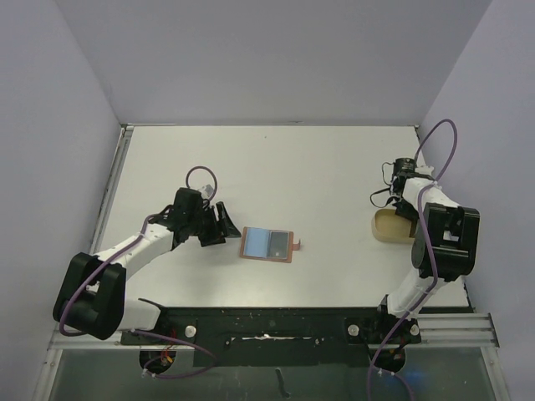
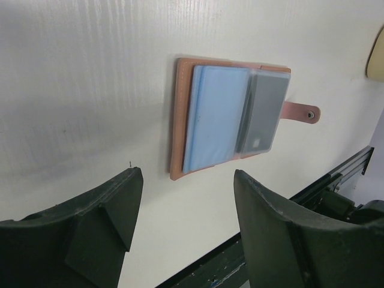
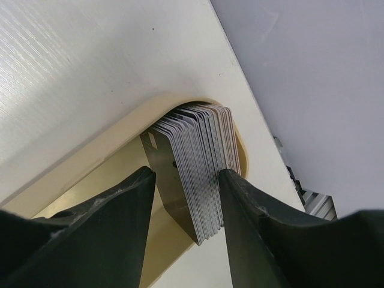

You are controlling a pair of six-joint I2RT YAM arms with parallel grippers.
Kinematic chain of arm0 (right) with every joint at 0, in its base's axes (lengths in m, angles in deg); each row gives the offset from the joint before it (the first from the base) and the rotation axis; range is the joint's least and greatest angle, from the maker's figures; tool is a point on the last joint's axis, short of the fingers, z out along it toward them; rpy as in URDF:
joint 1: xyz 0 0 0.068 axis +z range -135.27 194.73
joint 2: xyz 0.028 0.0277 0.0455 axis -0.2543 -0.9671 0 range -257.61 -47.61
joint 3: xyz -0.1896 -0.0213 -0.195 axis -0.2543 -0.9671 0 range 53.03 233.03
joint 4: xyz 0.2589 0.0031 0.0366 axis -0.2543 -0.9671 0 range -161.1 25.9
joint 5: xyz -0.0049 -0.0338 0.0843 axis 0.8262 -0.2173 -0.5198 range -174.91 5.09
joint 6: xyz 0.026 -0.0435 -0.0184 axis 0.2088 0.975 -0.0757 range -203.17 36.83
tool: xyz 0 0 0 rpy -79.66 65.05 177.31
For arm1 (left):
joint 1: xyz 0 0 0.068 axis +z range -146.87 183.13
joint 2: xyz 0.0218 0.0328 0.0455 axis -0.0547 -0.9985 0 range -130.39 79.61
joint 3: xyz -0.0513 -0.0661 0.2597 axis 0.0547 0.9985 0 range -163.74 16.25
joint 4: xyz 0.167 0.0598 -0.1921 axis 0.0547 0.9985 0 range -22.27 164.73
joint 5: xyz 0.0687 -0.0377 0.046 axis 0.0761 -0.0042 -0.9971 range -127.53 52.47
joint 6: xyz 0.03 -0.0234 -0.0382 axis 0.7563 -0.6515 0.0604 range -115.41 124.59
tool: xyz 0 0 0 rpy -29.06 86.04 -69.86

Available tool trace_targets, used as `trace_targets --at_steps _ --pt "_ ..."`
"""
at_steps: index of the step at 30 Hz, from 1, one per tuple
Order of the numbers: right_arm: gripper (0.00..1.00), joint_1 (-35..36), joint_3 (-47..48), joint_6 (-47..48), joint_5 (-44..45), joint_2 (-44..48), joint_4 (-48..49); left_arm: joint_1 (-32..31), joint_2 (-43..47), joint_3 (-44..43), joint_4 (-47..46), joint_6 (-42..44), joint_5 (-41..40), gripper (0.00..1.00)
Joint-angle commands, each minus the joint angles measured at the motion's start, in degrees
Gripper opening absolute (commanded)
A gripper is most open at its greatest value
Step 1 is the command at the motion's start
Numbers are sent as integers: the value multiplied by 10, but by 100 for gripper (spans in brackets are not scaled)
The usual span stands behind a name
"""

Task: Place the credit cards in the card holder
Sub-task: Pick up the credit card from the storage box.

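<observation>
The card holder (image 1: 289,248) lies open at the table's middle, its snap tab (image 1: 298,244) pointing right. In the left wrist view, the card holder (image 2: 176,120) has a blue credit card (image 2: 216,114) in its left pocket and a grey-blue one (image 2: 264,111) in its right. My left gripper (image 1: 224,224) is open and empty, just left of it in the top view; in its wrist view (image 2: 187,174) the holder lies ahead of the fingers. My right gripper (image 1: 393,207) is over the tan tray (image 1: 386,227). Its open jaws (image 3: 186,174) straddle a stack of credit cards (image 3: 198,162) standing on edge; the right finger touches the stack.
The tan oval tray (image 3: 108,135) sits near the table's right edge, close to the right wall. A black rail (image 1: 276,322) runs along the near edge behind the arm bases. Walls close in the left, far and right sides.
</observation>
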Motion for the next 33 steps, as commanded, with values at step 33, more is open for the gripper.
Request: trace_targets --at_steps 33 --pt "31 -4 8 11 22 25 3 8 7 6 -20 10 29 61"
